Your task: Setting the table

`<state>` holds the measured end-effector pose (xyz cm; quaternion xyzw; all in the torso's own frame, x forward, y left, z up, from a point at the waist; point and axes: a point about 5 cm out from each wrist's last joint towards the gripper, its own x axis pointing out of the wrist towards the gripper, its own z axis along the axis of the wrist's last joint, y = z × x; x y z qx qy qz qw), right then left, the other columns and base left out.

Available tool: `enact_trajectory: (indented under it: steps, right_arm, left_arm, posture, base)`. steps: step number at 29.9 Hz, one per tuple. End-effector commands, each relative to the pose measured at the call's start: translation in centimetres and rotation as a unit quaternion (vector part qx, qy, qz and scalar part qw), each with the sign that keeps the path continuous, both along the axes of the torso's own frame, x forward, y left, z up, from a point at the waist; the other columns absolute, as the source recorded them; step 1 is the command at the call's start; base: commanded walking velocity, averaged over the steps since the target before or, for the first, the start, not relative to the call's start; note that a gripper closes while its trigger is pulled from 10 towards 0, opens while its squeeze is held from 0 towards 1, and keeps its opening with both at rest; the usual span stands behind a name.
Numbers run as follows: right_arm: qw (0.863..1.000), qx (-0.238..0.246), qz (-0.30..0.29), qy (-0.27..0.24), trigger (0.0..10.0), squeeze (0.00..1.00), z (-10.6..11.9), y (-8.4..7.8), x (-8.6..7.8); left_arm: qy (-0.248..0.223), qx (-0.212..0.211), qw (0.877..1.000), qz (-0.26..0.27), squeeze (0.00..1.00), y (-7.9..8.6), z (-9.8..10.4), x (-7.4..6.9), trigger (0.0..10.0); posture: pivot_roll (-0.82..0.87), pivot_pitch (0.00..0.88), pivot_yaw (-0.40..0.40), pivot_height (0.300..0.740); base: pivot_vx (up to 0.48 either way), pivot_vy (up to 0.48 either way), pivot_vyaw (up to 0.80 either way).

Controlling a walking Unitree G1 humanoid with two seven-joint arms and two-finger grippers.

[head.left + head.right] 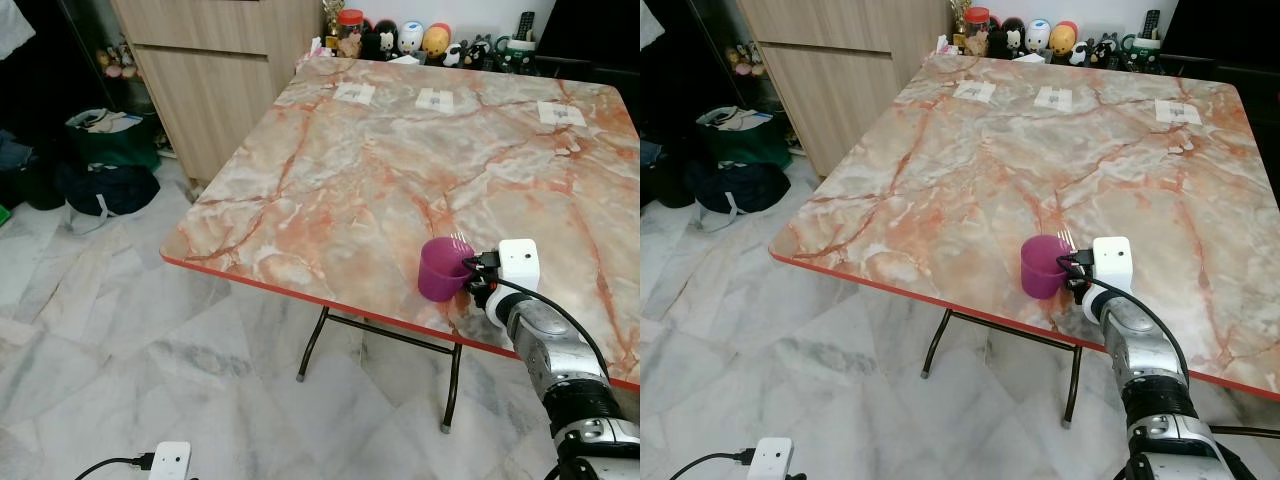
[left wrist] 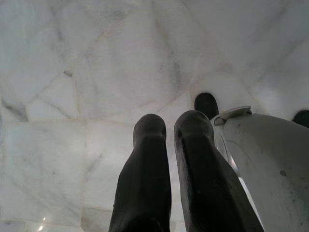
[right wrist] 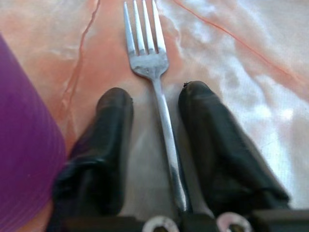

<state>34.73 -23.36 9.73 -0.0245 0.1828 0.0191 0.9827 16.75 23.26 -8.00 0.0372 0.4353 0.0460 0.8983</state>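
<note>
A purple cup (image 1: pixel 442 268) stands on the marble-pattern table (image 1: pixel 380 170), close to its red front edge. Just to the cup's right, my right gripper (image 3: pixel 154 94) rests low over the tabletop and is open. Between its two black fingers (image 3: pixel 113 116) lies a silver fork (image 3: pixel 153 67), tines pointing away from the wrist, with a gap on each side of the handle. The fork's tines (image 1: pixel 460 239) peek out behind the cup's rim. My left gripper (image 2: pixel 170 123) hangs over the white marble floor with its fingers together and nothing between them.
Three white paper squares (image 1: pixel 434 99) lie along the table's far side, with small toys and jars (image 1: pixel 410 38) behind them. A wooden cabinet (image 1: pixel 215 80) and dark bags (image 1: pixel 108 185) stand at the left. The white camera housing on my left gripper is above the floor.
</note>
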Motion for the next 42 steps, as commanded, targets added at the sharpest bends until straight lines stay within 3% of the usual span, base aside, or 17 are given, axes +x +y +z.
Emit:
enact_trajectory:
  steps: [1, 27, 29, 33, 34, 35, 36, 42]
  right_arm:
    - [0.999, -0.007, -0.002, 0.034, 0.0, 0.0, -1.3, 0.0, -0.5]
    - [0.999, -0.014, -0.008, 0.039, 0.0, 0.0, -1.8, -0.2, -0.8]
    - [0.999, -0.015, -0.014, 0.034, 0.0, 0.0, -1.8, -0.2, -0.9]
    - [0.997, 0.009, -0.068, -0.032, 0.0, 0.0, -0.6, -1.1, -1.1]
    - [0.996, 0.01, -0.076, -0.043, 1.8, 0.0, -0.4, -1.3, -1.1]
    - [0.996, 0.01, -0.08, -0.049, 1.8, 0.0, -0.2, -1.4, -1.2]
    - [0.993, 0.011, -0.09, -0.073, 10.0, 0.0, 0.4, -1.5, -1.3]
    - [0.986, -0.001, -0.102, -0.132, 10.0, 0.0, 1.9, -1.3, -2.0]
  left_arm:
    - [0.018, -0.003, 1.0, 0.001, 0.0, 0.0, -0.4, -0.9, 10.0]
    - [0.024, -0.008, 1.0, 0.0, 0.0, 0.0, -0.5, -1.1, 10.0]
    - [0.024, -0.008, 1.0, -0.001, 0.0, 0.0, -0.5, -1.1, 10.0]
    - [0.024, -0.007, 1.0, 0.0, 0.0, -0.1, -0.6, -1.2, 10.0]
    - [0.024, -0.007, 1.0, 0.0, 0.0, -0.1, -0.6, -1.2, 10.0]
    - [0.024, -0.007, 1.0, 0.0, 0.0, -0.1, -0.6, -1.1, 10.0]
    - [0.025, -0.007, 1.0, -0.001, 0.0, -0.1, -0.6, -1.2, 10.0]
    - [0.023, -0.009, 1.0, -0.002, 0.0, -0.2, -0.6, -1.0, 10.0]
  posture:
    - [-0.06, 0.117, 0.04, 0.74]
    - [-0.06, 0.115, 0.039, 0.74]
    - [-0.05, 0.113, 0.036, 0.74]
    - [-0.06, 0.112, 0.036, 0.74]
    - [-0.06, 0.112, 0.035, 0.74]
    - [-0.06, 0.112, 0.035, 0.74]
    - [-0.06, 0.112, 0.035, 0.74]
    - [-0.07, 0.108, 0.029, 0.74]
  base:
    - [0.0, 0.0, 0.0]
    - [0.0, 0.0, 0.0]
    - [0.0, 0.0, 0.0]
    - [0.0, 0.0, 0.0]
    - [0.0, 0.0, 0.0]
    - [0.0, 0.0, 0.0]
    - [0.0, 0.0, 0.0]
    - [0.0, 0.0, 0.0]
